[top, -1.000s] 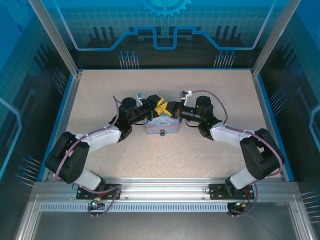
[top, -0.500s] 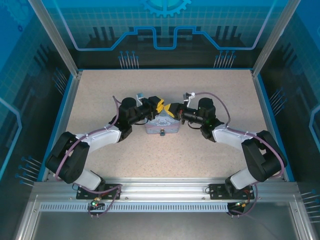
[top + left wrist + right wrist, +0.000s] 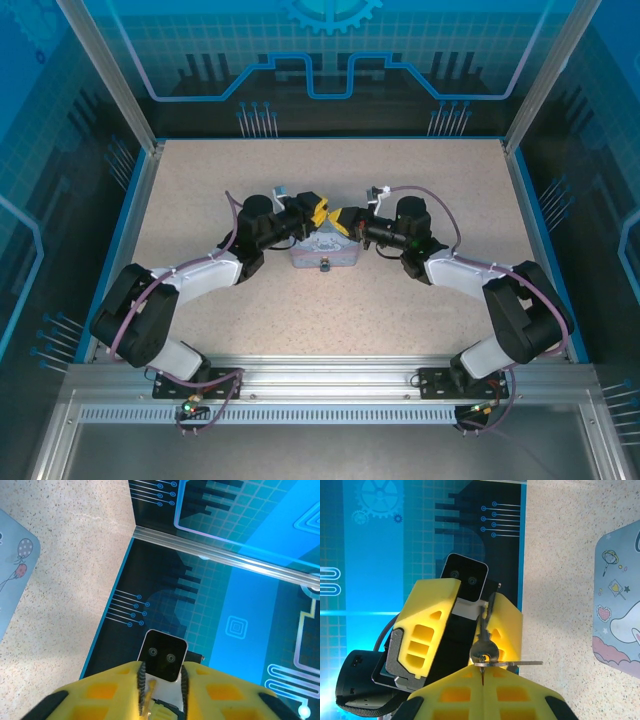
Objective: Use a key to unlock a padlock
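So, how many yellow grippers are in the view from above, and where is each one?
2. The left gripper and the right gripper face each other, tips close, above the far edge of the lavender tin. No other seems hidden.

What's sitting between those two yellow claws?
The key, a small silvery one, spans the gap between the right gripper and the left gripper, in the right wrist view.

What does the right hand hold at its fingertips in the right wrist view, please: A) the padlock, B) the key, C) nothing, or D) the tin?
B: the key stands out from the closed fingertips of the right hand, its bow at the tips and its blade pointing away, while the tin lies apart at the picture's right edge.
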